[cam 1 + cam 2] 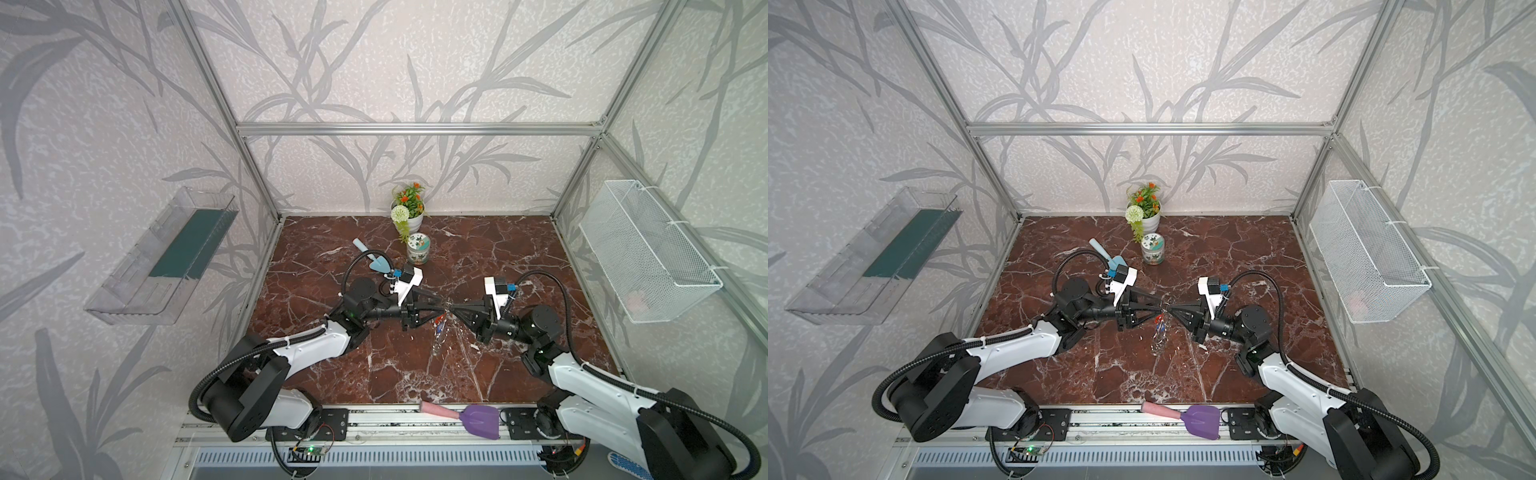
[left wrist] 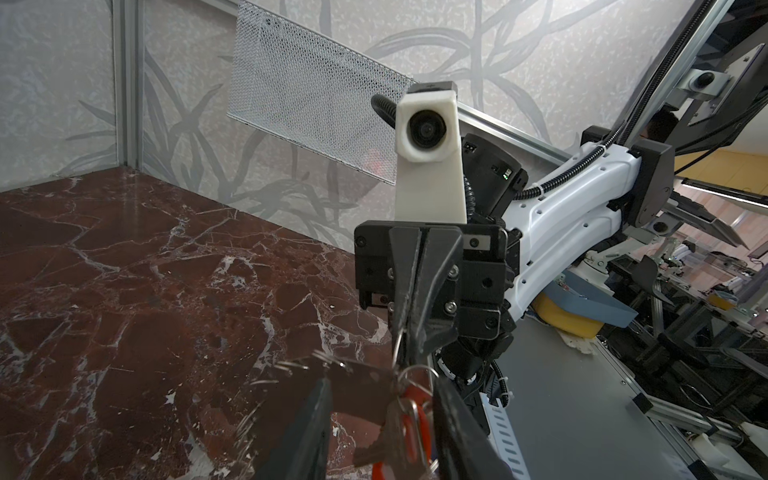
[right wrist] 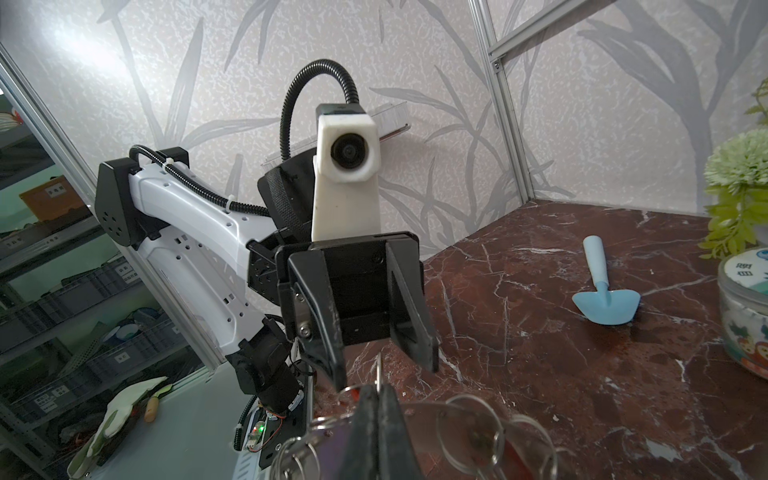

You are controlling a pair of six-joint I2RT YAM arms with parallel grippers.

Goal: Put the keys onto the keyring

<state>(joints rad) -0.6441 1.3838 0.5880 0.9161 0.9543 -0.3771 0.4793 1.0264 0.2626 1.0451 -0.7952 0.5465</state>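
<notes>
Fingers of the right gripper (image 3: 376,395) pinch tight on the keyring (image 3: 461,428), holding it in the air above the middle of the desk (image 1: 407,374). Facing it, the left gripper (image 3: 384,372) has its fingers partly spread, with their tips on either side of the keys (image 2: 415,405). In both top views the red-orange and blue heads dangle just under the meeting fingertips. Printed characters on the lid of the patterned cup (image 3: 748,324) are cut off at the picture's edge and cannot be read.

Blue trowel (image 1: 376,261), purple trowel (image 1: 478,419), patterned cup (image 1: 417,248), flowerpot (image 1: 409,220)
</notes>
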